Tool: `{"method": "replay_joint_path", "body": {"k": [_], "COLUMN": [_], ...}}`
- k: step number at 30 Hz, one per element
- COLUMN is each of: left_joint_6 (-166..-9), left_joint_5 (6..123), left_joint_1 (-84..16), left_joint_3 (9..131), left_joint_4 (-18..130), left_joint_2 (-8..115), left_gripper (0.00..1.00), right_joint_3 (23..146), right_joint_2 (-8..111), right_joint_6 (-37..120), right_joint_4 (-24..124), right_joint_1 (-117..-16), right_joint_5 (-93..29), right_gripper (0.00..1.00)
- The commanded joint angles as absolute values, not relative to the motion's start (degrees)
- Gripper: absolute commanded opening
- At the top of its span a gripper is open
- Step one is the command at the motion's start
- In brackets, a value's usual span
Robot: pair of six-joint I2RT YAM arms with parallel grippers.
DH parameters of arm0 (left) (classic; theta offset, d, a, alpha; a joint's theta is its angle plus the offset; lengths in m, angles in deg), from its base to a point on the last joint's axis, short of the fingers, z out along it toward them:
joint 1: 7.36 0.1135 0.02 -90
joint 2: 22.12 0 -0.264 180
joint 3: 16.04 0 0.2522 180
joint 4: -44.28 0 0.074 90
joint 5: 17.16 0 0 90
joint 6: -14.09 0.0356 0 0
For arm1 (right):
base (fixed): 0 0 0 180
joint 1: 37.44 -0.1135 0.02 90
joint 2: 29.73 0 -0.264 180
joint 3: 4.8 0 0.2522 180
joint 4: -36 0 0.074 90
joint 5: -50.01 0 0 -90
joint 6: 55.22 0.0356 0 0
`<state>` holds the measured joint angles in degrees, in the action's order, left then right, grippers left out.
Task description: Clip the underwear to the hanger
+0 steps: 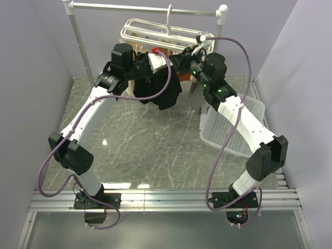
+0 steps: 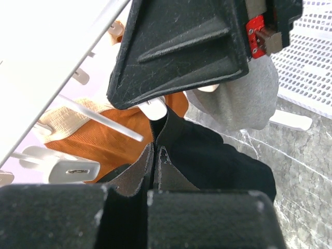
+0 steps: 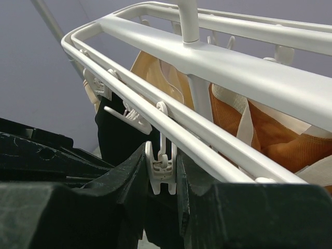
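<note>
A: Now, tabletop (image 1: 155, 140) first. What stands over it?
B: Rail (image 1: 145, 8) across the far end, white hanger (image 1: 155, 28) hooked on it.
A: Underwear?
B: Black underwear (image 1: 163, 85), bunched, hanging just under the hanger's near bar, between both arms.
A: Fingers?
B: Left fingers (image 2: 207, 218) clenched on a fold of underwear. Right fingers (image 3: 67, 218) clamped on one white clip (image 3: 161, 174), black fabric just below it.

White plastic barred hanger (image 3: 218, 62) above. Small white clip (image 3: 161, 179) squeezed in black right claw (image 3: 161, 161). Black soft underwear (image 3: 111, 137) behind, orange cloth (image 3: 270, 135) right.
</note>
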<state>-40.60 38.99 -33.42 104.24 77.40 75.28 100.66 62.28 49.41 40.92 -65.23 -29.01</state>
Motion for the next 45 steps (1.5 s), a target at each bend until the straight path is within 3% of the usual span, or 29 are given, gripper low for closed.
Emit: {"method": "replay_joint_path", "body": {"k": [1,30,35,45], "left_joint_6": [-42.3,-50.5,-50.3,-49.7], "left_joint_5": [36.1,36.5,36.2,35.3], "left_joint_1": [-33.4,-32.7,-32.5,-32.5], "left_joint_3": [106.7,105.9,105.9,106.4], "left_joint_4": [74.1,66.5,66.5,67.4], "left_joint_2": [74.6,74.3,74.0,74.6], "left_gripper": [0.0,0.0,0.0,0.0], "right_joint_3": [98.5,98.7,99.0,99.7], "right_joint_2": [60.9,61.6,61.8,61.8], "right_joint_6": [48.3,46.6,47.0,48.2], "right_joint_4": [44.8,44.9,45.6,46.2], "right_joint_1": [-66.4,-66.4,-66.4,-66.3], "right_joint_5": [-27.5,-27.2,-27.3,-27.3], "right_gripper": [0.0,0.0,0.17,0.28]}}
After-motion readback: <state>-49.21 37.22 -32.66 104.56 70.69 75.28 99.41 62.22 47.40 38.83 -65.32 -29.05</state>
